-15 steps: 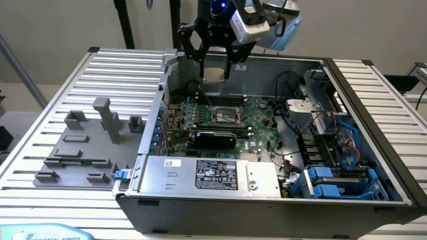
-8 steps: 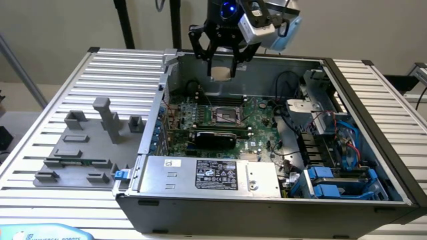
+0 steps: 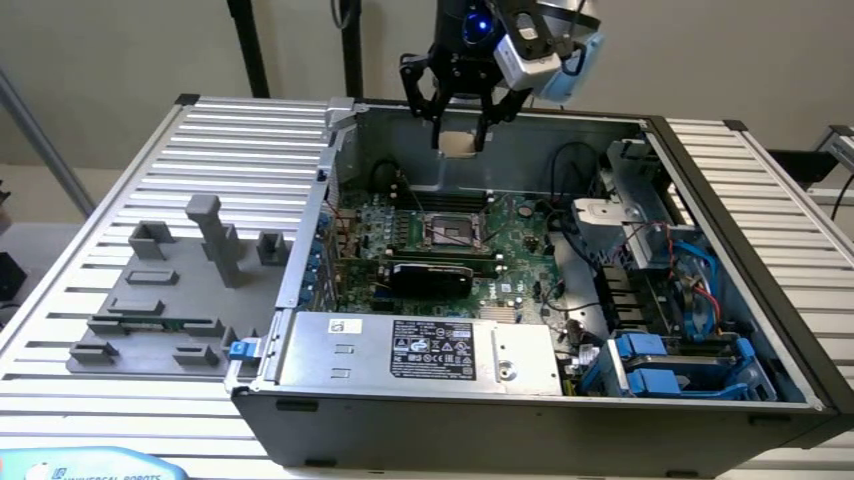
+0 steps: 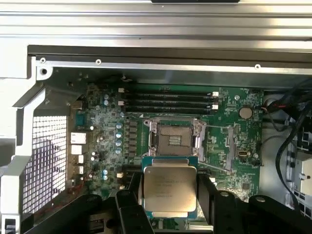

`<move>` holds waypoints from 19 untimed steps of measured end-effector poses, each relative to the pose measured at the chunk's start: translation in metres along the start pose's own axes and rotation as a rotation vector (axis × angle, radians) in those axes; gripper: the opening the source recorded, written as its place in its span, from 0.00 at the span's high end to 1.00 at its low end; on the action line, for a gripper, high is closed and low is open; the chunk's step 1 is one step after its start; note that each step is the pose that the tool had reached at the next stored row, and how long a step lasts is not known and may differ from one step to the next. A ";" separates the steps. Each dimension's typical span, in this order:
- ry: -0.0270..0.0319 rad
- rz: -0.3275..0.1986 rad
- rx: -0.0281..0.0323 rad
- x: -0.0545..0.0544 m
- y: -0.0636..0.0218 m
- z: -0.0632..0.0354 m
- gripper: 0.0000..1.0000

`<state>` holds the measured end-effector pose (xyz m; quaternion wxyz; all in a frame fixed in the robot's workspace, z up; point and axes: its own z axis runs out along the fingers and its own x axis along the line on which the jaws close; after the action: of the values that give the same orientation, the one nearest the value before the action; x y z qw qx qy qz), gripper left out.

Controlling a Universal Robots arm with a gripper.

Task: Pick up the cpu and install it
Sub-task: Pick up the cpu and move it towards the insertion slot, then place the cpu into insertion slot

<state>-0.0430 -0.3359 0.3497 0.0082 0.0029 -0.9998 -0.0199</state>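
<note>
My pincer (image 3: 458, 130) is clamped on the cpu (image 4: 169, 189), with black fingers (image 4: 131, 197) on two opposite edges and the silver top facing the wrist camera. I hold the chip in the air over the open grey case (image 3: 400, 405), above the green motherboard (image 4: 229, 146) and not touching it. The dark metal-framed socket (image 4: 173, 139) lies on the board below, contacts exposed, near the chip.

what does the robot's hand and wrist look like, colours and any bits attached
The hand is black, with two jointed linkage fingers that narrow toward the tips. A blue light glows on the black wrist body above it. A pale grey box with a light-blue part is mounted on one side.
</note>
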 end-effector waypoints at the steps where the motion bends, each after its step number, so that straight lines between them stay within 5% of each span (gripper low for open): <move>1: 0.0000 0.000 0.0000 -0.002 0.0031 0.0019 0.45; 10: -0.0002 0.003 0.0000 -0.016 0.0212 0.0188 0.45; 19: -0.0002 0.005 0.0000 -0.016 0.0219 0.0202 0.45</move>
<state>-0.0279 -0.3132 0.3302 0.0082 0.0002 -0.9998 -0.0199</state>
